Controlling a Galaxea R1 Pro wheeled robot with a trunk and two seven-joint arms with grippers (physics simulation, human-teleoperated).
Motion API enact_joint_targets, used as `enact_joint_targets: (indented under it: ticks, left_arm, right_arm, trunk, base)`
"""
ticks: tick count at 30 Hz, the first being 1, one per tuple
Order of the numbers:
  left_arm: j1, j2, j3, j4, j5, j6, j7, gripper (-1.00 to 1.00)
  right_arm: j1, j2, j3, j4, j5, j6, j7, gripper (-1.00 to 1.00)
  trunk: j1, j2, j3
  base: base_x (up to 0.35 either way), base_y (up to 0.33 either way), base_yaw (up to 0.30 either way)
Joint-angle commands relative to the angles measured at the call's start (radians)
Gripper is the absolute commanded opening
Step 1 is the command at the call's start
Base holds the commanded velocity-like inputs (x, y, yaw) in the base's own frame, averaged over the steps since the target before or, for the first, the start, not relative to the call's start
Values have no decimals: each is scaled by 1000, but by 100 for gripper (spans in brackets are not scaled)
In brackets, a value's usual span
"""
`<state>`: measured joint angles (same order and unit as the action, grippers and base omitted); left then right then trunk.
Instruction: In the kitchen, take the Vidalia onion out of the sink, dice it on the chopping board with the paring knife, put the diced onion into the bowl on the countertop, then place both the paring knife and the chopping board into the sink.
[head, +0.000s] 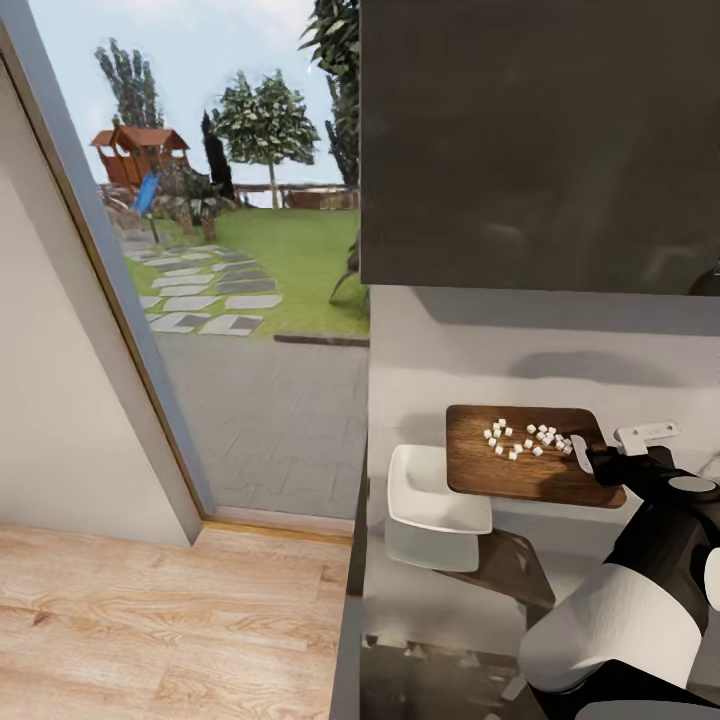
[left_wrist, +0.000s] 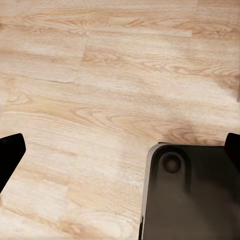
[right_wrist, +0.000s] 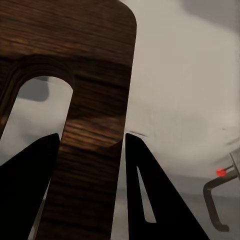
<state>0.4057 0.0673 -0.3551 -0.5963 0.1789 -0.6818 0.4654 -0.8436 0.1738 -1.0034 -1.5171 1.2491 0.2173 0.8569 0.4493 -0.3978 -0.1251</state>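
I have the right gripper (right_wrist: 90, 165) clamped on the chopping board (head: 520, 465) at its handle end, one finger through the slot and the other on the outer edge, and the board is lifted off the countertop (head: 440, 600) with its far end hanging above the white bowl (head: 432, 500). The diced onion (head: 525, 440) sits in a loose scatter on the top face, around the middle of the board. My guess is the step in hand is tipping the cubes into the bowl, so I would lower the free end over the middle of the bowl and tilt slowly, keeping that short edge inside the rim so nothing slides off the long sides onto the counter. The grip is at one end, so a quick roll could let the board twist. Its long axis runs roughly across the head view, handle end at the gripper, free end pointing toward the bowl and the window. In the right wrist view I can see the tap (right_wrist: 220, 192) with its red knob beyond the board. The left gripper (left_wrist: 120, 155) hangs wide open over the wooden floor (left_wrist: 100, 75).
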Motion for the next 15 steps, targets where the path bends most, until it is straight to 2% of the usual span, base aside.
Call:
enact_joint_targets:
  ticks: [1, 15]
  left_arm:
    - [0, 2, -8, -2, 10, -2, 6, 100]
    - [-1, 2, -8, 0, 10, -2, 7, 100]
  right_arm:
    - [-2, 1, -1, -2, 3, 4, 5, -100]
    - [-2, 1, -1, -2, 4, 3, 4, -100]
  trunk:
    - [1, -2, -2]
    - [1, -2, -2]
  base:
    - [-2, 0, 0]
    - [0, 0, 0]
